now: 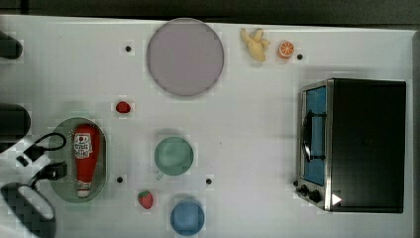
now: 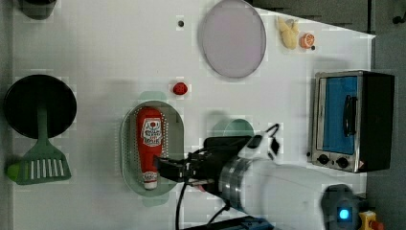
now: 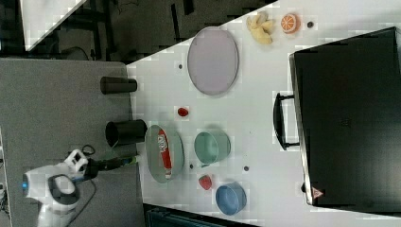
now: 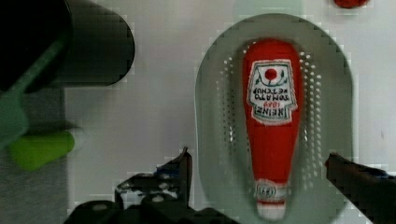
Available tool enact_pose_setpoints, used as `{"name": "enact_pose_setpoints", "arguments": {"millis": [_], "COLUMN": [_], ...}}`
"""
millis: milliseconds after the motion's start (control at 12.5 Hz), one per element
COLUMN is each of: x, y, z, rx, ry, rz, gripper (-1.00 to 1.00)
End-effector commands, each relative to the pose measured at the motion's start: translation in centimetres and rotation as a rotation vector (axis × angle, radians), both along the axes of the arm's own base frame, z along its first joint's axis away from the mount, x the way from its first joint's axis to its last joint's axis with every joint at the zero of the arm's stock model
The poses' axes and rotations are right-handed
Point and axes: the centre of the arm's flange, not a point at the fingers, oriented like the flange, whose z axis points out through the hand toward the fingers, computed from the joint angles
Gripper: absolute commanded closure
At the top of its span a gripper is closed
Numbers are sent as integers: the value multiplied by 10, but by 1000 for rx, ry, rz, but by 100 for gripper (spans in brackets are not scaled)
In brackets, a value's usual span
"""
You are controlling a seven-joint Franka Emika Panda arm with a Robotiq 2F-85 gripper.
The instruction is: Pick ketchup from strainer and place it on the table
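The ketchup [image 4: 273, 126] lay flat inside the strainer [image 4: 212, 121] on the table [image 1: 257, 124], directly beneath the end effector [image 4: 259, 172], whose fingers were spread wide with one on either side of the bottle's capped end, touching nothing. Beyond the strainer from the end effector, the green cup [image 1: 173, 155] and blue cup [image 1: 187, 217] each sat with nothing visible inside.

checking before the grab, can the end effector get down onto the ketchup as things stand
Probably yes. The end effector is open, its fingers either side of the ketchup, which lies uncovered in the strainer.
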Motion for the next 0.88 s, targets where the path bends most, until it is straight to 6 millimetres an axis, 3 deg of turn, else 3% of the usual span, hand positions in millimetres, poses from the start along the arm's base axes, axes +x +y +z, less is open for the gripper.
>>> {"name": "enact_pose_setpoints", "arguments": {"millis": [80,560,880], "x": [22,16,21], "y": [-30,-20,-11], "z": [-60,-146,-176], "rx": [-7,-5,-21], "ry": [37,78,69], "rz": [-129,-95,-100], "gripper": [-100,-100,-100]}}
